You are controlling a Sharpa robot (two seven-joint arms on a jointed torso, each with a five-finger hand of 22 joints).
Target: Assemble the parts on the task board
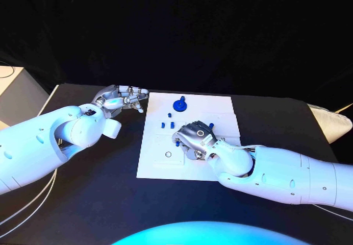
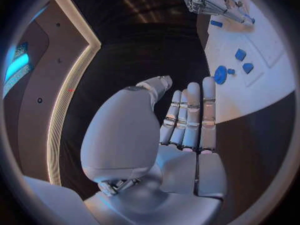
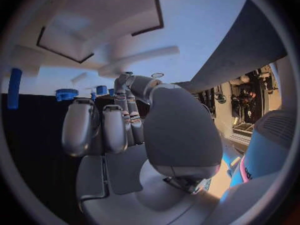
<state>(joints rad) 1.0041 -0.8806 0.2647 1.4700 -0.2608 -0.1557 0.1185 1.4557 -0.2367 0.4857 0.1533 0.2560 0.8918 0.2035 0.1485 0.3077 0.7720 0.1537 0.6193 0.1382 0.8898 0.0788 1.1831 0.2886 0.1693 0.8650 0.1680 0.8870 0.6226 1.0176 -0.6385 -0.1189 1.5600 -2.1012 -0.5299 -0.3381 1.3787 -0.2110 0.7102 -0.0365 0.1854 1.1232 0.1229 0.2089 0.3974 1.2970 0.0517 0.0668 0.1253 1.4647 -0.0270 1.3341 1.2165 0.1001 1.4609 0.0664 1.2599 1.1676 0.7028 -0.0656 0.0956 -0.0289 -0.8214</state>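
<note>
Pegs (image 1: pixel 171 124) on the task board (image 1: pixel 221 109) stand upright beside the right robot hand (image 1: pixel 195 139).

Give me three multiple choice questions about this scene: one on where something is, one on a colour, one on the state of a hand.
1. Where is the right hand?
A. Over the white board
B. Off the table
C. Beside the left hand

2. What colour is the round part at the board's far end?
A. Red
B. Blue
C. Green

3. What is the left hand doing?
A. Gripping a part
B. Pressing the board
C. Holding nothing

Answers: 1 A, it sits above the board's middle. 2 B, it is plainly blue. 3 C, the left wrist view shows straight fingers and nothing in them.
</note>
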